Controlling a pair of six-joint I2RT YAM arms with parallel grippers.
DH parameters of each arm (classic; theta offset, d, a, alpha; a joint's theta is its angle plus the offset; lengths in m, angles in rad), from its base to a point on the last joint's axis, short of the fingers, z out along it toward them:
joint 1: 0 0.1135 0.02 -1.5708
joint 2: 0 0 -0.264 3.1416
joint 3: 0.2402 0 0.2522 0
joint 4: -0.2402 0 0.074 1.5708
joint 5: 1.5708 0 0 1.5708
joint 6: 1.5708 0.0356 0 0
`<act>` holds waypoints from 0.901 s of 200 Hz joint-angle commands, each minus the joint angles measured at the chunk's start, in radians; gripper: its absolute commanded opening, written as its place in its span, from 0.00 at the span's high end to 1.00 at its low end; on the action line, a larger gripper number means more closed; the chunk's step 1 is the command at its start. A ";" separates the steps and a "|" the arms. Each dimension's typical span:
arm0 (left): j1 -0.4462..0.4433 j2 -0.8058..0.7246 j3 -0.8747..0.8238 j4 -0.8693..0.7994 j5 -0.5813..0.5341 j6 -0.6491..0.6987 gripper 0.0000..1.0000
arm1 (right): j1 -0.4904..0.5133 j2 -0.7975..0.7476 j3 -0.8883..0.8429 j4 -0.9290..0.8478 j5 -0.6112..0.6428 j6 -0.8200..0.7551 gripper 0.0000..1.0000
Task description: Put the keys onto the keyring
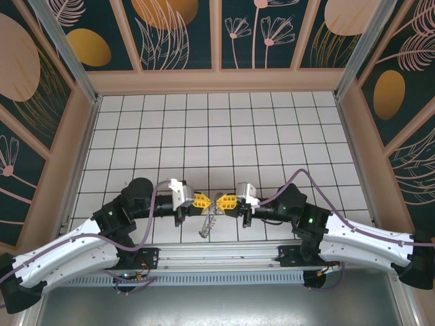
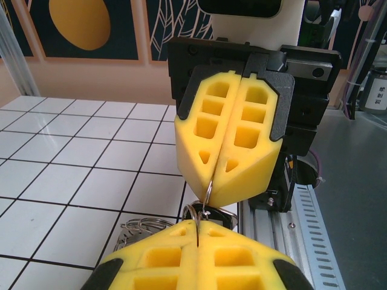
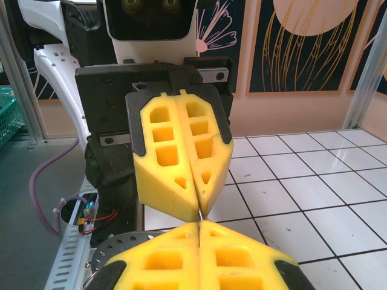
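As both arms meet tip to tip above the bench's (image 1: 204,122) near edge, left tool (image 1: 209,202) and right tool (image 1: 221,202), each pressed together, pinch the keyring's (image 1: 208,224) thin wire, apparently bracing it for threading. Its looped fringe dangles beneath, and the key cannot be picked out.

Top external: high at the near edge, angled steeply down, takes in the whole tiled desk (image 1: 204,122) from afar. Left wrist: close and low, sights over the left claw (image 2: 199,232) head-on at the right claw (image 2: 213,192). Right wrist: the mirror, facing the opposite way. All three share the spot where the claw tips meet.
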 commanded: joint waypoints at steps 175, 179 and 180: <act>-0.003 0.033 0.064 0.037 -0.001 -0.059 1.00 | 0.095 0.042 0.002 -0.002 0.150 -0.163 1.00; -0.002 0.032 0.065 0.040 0.002 -0.063 1.00 | 0.103 0.041 0.002 -0.002 0.168 -0.171 1.00; -0.002 0.032 0.065 0.040 0.003 -0.063 1.00 | 0.105 0.042 0.001 -0.003 0.175 -0.173 1.00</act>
